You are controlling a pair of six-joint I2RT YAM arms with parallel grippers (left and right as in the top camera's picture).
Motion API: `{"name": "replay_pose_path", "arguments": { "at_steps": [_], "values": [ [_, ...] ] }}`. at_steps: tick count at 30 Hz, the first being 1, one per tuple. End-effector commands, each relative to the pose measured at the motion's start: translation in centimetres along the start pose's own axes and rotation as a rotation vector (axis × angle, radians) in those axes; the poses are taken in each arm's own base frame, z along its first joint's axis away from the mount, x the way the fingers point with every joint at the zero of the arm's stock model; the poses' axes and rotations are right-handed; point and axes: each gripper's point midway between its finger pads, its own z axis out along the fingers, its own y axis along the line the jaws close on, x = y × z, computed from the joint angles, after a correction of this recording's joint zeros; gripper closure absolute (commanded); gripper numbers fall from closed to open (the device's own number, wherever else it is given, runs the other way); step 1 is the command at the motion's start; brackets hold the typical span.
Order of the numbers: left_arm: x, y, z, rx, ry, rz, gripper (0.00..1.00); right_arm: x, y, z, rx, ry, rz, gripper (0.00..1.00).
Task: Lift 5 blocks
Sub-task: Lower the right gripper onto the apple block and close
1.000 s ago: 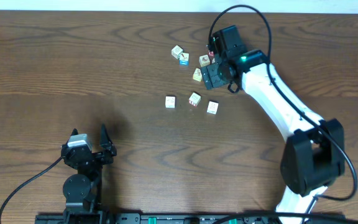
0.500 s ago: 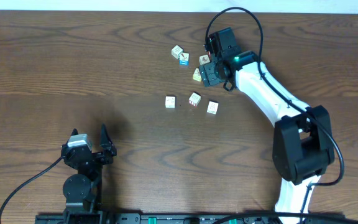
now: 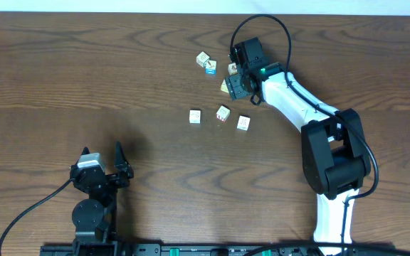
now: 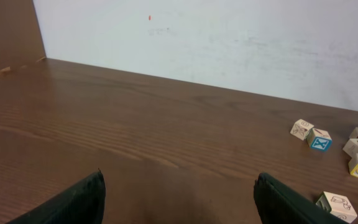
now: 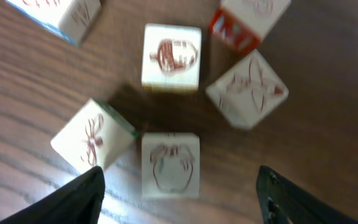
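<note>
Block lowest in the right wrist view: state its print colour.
Reddish-brown outline on the cream block, clearest in the right wrist view.

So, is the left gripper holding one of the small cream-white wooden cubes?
No, the left gripper stands open, with only bare brown wooden table between its jaws.

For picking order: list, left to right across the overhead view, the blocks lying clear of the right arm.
lower-row left block → upper cream block → blue-faced cube → lower-row middle block → lower-row right block. Those crowded against the right arm are left out.
</note>
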Motion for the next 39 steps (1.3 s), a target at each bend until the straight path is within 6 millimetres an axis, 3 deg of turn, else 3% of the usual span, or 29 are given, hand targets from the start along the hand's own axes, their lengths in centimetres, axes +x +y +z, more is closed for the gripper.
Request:
{"name": "replay_pose_path", "arguments": {
  "at_steps": [1,16,27,39],
  "values": [
    [1.8,0.4,0.1,-0.013,0.049,0.020,0.23,-1.1,-0.9,0.3,0.008,-0.033,-0.005,0.29],
    [1.8,0.4,0.1,-0.016,0.049,0.020,0.23,-0.7,0.2,0.4,-0.051,-0.020,-0.008,0.36],
    [1.8,0.4,0.1,-0.016,0.049,0.020,0.23,1.2,0.4,2.7,-0.050,0.039,-0.034,0.40],
    [1.7,0.4,0.1,-0.015,0.046,0.020,0.23,0.3,-0.5,2.8,-0.024,0.000,-0.034,0.55]
  ]
}}
